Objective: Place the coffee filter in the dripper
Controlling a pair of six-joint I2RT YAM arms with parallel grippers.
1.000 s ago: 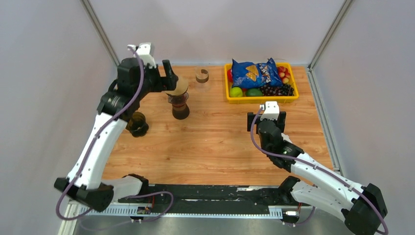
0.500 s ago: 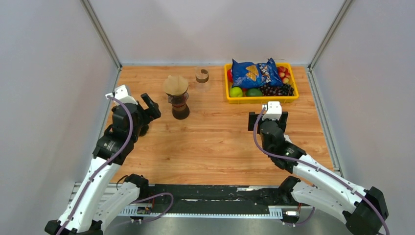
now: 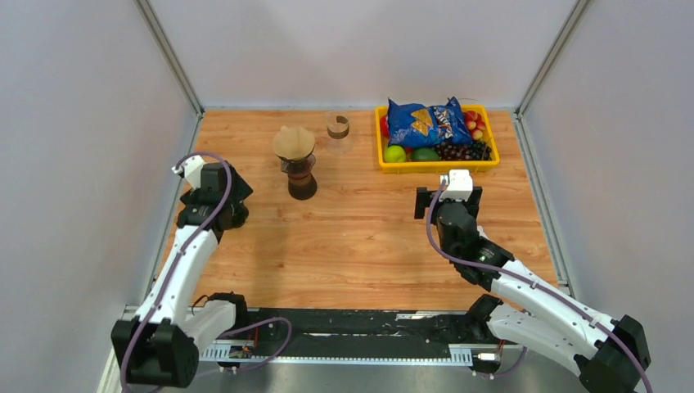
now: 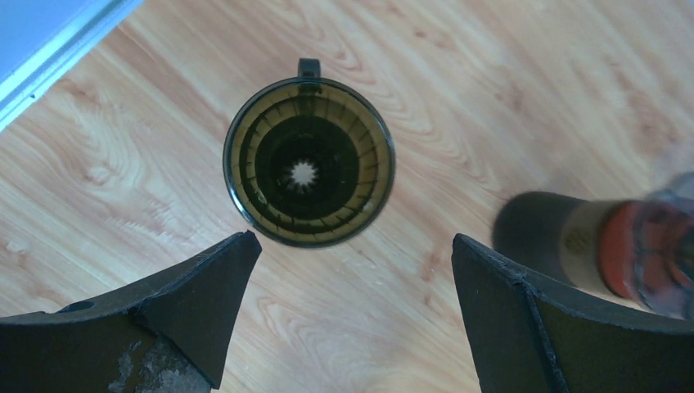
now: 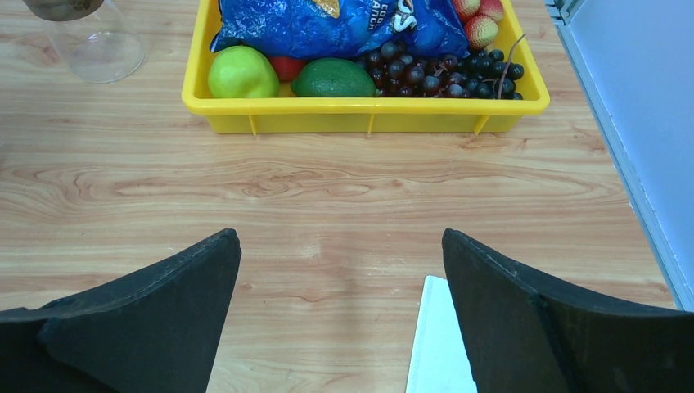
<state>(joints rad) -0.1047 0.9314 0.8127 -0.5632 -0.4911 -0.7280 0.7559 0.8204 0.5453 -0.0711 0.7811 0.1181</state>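
A brown paper coffee filter (image 3: 294,142) sits on top of a dark carafe (image 3: 301,182) at the back of the table. An amber ribbed dripper (image 4: 309,172) with a small handle stands on the wood with nothing inside it. In the top view my left arm hides it. My left gripper (image 4: 352,239) (image 3: 227,205) hovers open just above and in front of the dripper, touching nothing. The carafe (image 4: 606,250) shows blurred to its right. My right gripper (image 5: 340,233) (image 3: 448,195) hangs open over bare wood at mid right.
A yellow tray (image 3: 436,166) (image 5: 364,106) with a blue chip bag, limes, grapes and red fruit stands at the back right. A clear glass (image 3: 338,128) (image 5: 96,45) is left of it. A flat white piece (image 5: 442,344) lies under my right gripper.
My left arm has drawn back from the filter on the carafe to the near left and now points down over the dripper. The right arm has barely moved.
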